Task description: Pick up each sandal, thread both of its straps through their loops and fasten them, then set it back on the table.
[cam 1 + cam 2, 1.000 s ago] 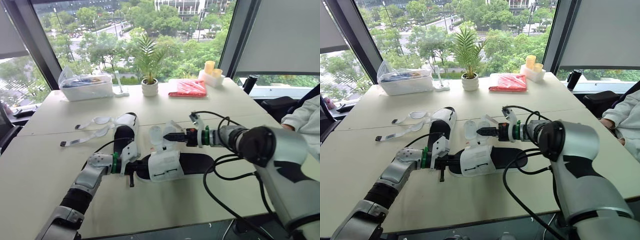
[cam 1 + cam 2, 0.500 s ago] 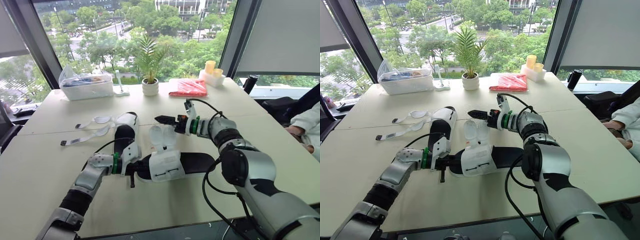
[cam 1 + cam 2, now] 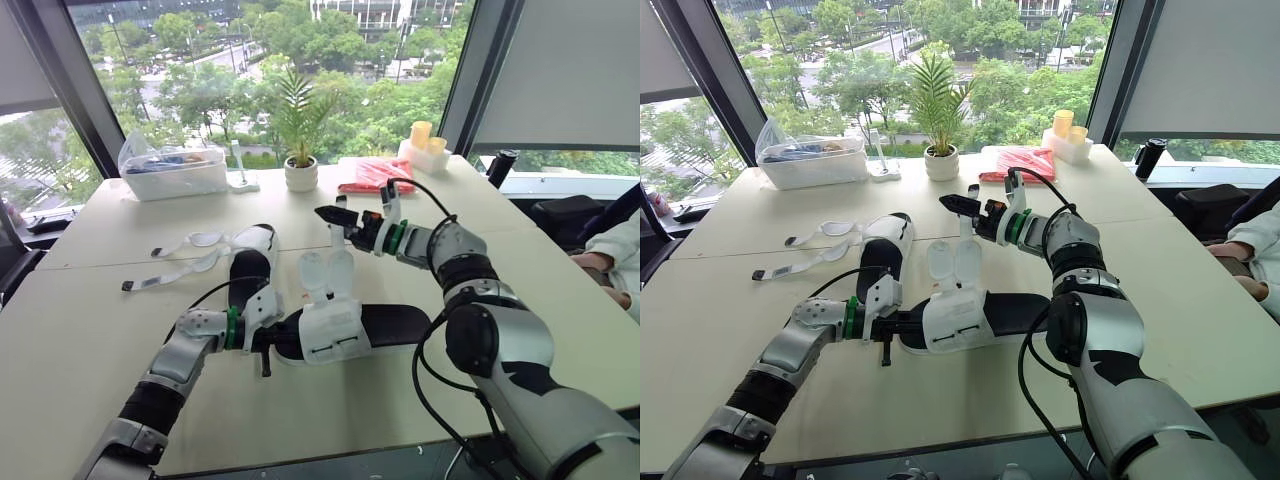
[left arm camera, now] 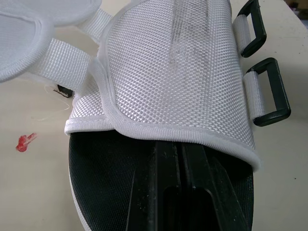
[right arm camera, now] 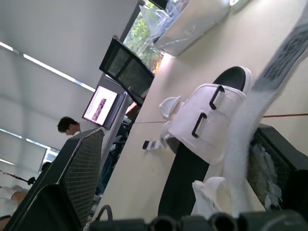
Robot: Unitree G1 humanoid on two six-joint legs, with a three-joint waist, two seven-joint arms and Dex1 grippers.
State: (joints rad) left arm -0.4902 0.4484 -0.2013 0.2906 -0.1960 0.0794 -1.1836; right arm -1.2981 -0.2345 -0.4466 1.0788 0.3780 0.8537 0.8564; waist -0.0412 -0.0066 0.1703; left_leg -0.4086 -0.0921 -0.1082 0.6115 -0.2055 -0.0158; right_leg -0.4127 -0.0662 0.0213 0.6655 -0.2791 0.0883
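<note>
- Judging from the unfastened straps, the task is at an early stage, and neither sandal is done.
- The near sandal (image 3: 330, 335) lies on the table (image 3: 90, 330) in front of the robot. Its two black loops (image 4: 272, 91) on the near edge of the white upper are both empty.
- One strap (image 3: 337, 238) is drawn upward toward the right gripper (image 3: 330, 212), which hangs raised above the sandal's far side. The other strap (image 3: 313, 272) stands loose beside it.
- In the right wrist view that gripper's fingers (image 5: 72, 187) stand apart, with the strap running between them against one of them. I read it as unclenched, not pinching.
- The left gripper (image 3: 262, 342) is closed on the near sandal's end, its fingers (image 4: 178, 192) together on the black footbed, apparently steadying it.
- Still to do are threading and fastening both of these straps, setting the sandal down, then the far sandal (image 3: 250, 262).
- The near sandal's long axis runs left to right, with the bare sole end toward the robot's right.
- The far sandal's long axis runs away from the robot, and its open straps (image 3: 185, 268) trail to the left.
</note>
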